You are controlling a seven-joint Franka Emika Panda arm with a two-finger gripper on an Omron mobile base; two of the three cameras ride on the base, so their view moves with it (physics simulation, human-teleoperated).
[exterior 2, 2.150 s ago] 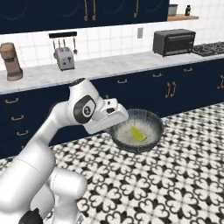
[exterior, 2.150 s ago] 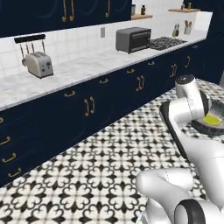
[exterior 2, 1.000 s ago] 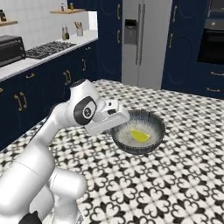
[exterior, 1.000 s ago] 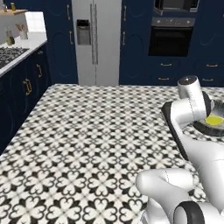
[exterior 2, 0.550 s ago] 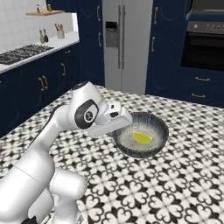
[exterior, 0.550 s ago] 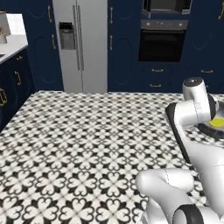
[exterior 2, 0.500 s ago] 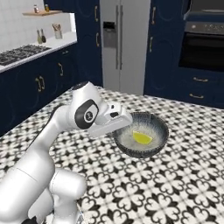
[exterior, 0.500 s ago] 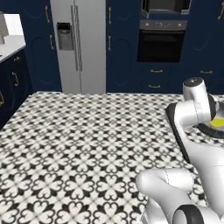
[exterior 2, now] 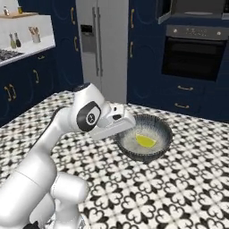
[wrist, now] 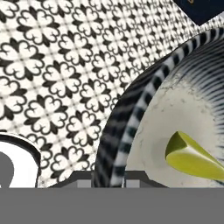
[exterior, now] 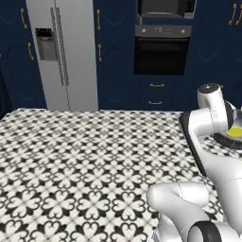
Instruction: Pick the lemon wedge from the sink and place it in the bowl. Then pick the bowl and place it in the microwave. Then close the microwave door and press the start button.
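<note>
carrying the bowl (exterior 2: 145,136) by its near rim, the claw (exterior 2: 127,126) is seen pinched narrow on that edge, out in front of the arm and well above the patterned floor (exterior 2: 188,179). the lemon wedge (exterior 2: 146,141) is already lodged inside, on the pale bottom just off centre.

the main risk is judged to be a tilt: the bowl is held at one side only, so its far side could sag, and a sharp turn of the base could send the wedge sliding to the rim and out. a slip of the rim through the thin grip is also possible, since little of it is caught. the microwave (exterior 2: 197,8), at the top above the oven (exterior 2: 197,53), sits high, so a lift is called for, and the bowl could be knocked against the frame if it is raised late.

the wedge lies flat; in the hand view its long axis (wrist: 192,157) runs from the blunt end near the bowl's middle to a point aimed at the lower right. the bowl is kept roughly level, mouth up.
</note>
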